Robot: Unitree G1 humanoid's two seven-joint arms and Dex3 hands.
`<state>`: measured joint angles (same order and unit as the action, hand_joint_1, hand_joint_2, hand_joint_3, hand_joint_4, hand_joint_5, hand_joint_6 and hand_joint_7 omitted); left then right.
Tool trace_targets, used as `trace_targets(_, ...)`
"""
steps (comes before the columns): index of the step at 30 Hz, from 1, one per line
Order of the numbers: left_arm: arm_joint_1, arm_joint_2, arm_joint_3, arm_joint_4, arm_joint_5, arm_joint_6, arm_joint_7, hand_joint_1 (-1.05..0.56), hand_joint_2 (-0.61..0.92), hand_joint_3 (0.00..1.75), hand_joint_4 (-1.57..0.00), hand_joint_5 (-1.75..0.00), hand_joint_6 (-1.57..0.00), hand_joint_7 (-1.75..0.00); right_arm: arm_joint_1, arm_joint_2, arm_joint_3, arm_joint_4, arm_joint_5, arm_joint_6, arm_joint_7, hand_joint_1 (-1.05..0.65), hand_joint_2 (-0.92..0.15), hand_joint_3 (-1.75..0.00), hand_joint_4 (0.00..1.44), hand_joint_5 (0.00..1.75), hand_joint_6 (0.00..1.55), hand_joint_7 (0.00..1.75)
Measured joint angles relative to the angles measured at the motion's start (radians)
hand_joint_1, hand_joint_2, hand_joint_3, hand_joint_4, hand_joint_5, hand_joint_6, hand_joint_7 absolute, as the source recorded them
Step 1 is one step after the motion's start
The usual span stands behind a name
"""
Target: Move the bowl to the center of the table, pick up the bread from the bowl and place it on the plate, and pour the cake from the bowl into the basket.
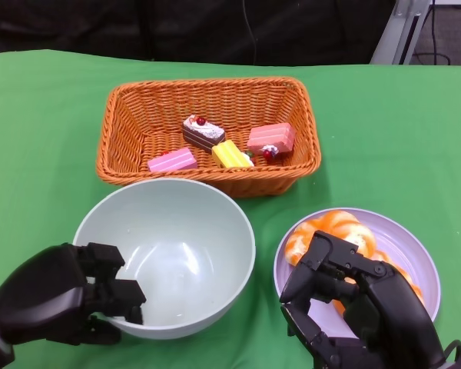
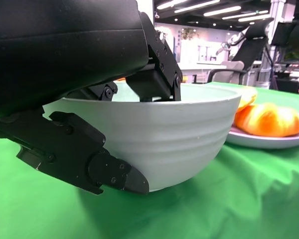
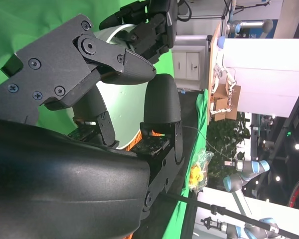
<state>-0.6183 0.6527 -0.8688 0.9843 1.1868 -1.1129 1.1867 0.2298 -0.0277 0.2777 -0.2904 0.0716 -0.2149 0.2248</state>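
- Green cloth [image 1: 46,108] covers the whole table I am working over, with a dark backdrop behind its far edge.
- Nearest me on the left, my left hand [image 1: 65,296] grasps the near-left rim of the bowl [image 1: 177,231]; fingers hook over the lip into the inside, and the left wrist view shows another finger pressed against the outer wall.
- That pale green-white bowl sits upright on the cloth at about the middle of the table's near half, and I see nothing inside it.
- Nearest me on the right, my right hand [image 1: 353,304] hangs over the near part of the plate [image 1: 411,250] with its fingers closed and curved down, holding nothing.
- On the lavender plate, just beside the bowl on its right, lies the bread [image 1: 330,231], orange and glossy, partly hidden by my right hand.
- Farther back, just behind the bowl, stands the orange wicker basket [image 1: 138,108].
- Inside it lie four cake pieces: a pink slice [image 1: 172,161], a yellow slice [image 1: 232,154], a chocolate slice with a cherry [image 1: 203,131], and a pink-red slice [image 1: 271,139].
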Motion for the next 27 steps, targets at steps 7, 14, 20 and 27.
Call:
trace_targets(7,-0.004,0.032,0.036,0.087,-0.316,-0.265,-0.514,-1.03,0.9,0.02,-0.02,-0.01,-0.03,0.0,0.0,0.0,0.0,0.0,-0.002,0.0,0.005,-0.29,-0.54,-0.96,0.63,1.75,0.58,1.51)
trace_targets(14,0.025,0.025,0.047,0.127,-0.827,-0.283,-1.046,-1.04,0.9,0.07,0.0,0.0,-0.01,0.0,0.0,0.0,0.007,0.0,-0.005,0.001,0.006,-0.3,-0.53,-0.97,0.64,1.75,0.57,1.53)
trace_targets(20,0.121,0.027,0.111,-0.197,-1.305,0.115,-1.494,-0.66,0.91,0.1,-0.49,-0.15,-0.41,-0.08,0.0,0.0,0.009,0.0,-0.009,0.001,0.007,-0.31,-0.53,-0.96,0.64,1.75,0.58,1.53)
trace_targets(27,0.309,0.022,0.306,-0.637,-1.873,0.631,-1.755,-0.09,0.91,0.49,-0.81,-1.1,-0.87,-0.71,0.0,0.0,0.007,0.0,-0.008,0.001,0.007,-0.31,-0.52,-0.98,0.64,1.75,0.6,1.49)
